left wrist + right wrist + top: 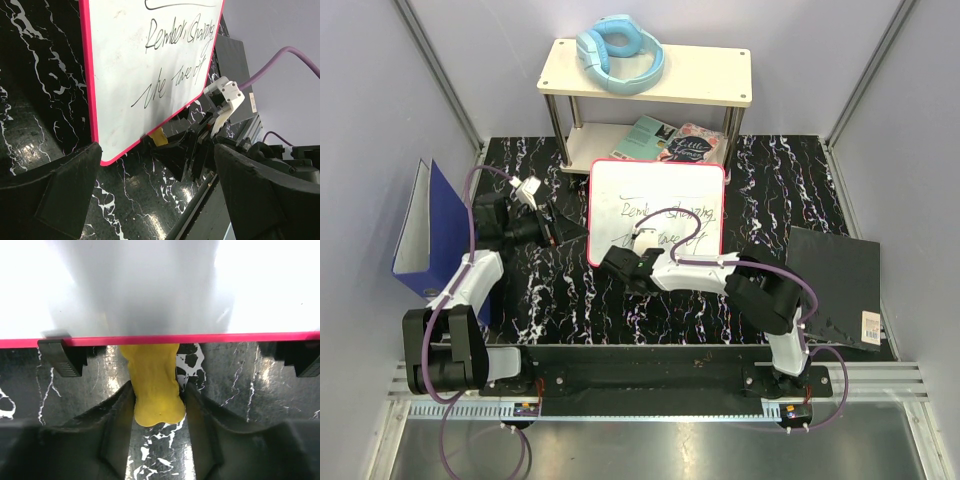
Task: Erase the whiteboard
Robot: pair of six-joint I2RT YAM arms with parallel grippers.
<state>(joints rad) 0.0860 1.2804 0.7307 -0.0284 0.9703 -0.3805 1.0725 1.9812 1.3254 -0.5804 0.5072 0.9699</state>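
Observation:
The whiteboard [658, 190], white with a red-pink rim, stands tilted on black feet on the black marble table and bears black handwritten lines. My right gripper [623, 264] is at the board's near edge, shut on a yellow eraser cloth [154, 385]. The cloth's far end reaches under or against the pink rim [225, 338]. My left gripper [560, 230] is open and empty at the board's left side. In the left wrist view, the board's near left corner [107, 157] lies just ahead of the left gripper [155, 192], with the yellow cloth [159, 136] beyond it.
A cream shelf [720, 70] on metal legs stands at the back with blue headphones [620, 52] on top and books [675, 142] beneath. A blue binder [432, 225] stands at the left. A black folder [840, 285] lies at the right.

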